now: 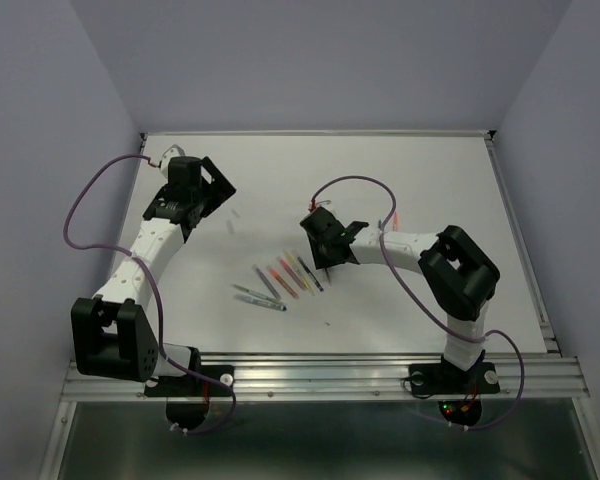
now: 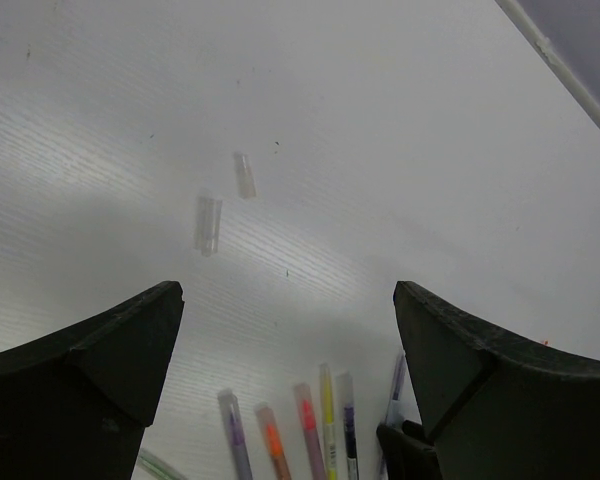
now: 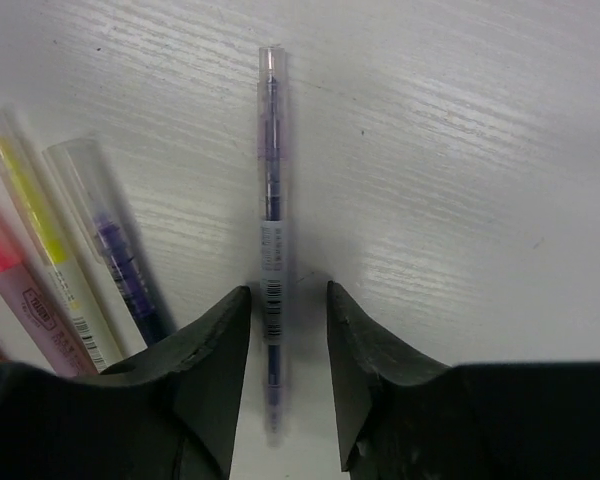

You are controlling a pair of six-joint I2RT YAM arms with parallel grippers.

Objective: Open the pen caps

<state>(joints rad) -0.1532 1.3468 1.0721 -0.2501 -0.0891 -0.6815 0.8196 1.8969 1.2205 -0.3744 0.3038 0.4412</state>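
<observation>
Straddling a purple pen [image 3: 271, 180] that lies flat on the white table [image 3: 460, 150], the right gripper [image 3: 288, 300] holds its jaws close on either side of the barrel, with a sliver of gap showing and nothing clamped. The left gripper [image 2: 288, 295] hangs wide open above the table, where two clear pen caps [image 2: 244, 175] lie loose beyond the row of pens [image 2: 310, 430].

Glossy plastic pens [image 3: 271, 200] on matt (grained) table [image 3: 460, 150].
</observation>
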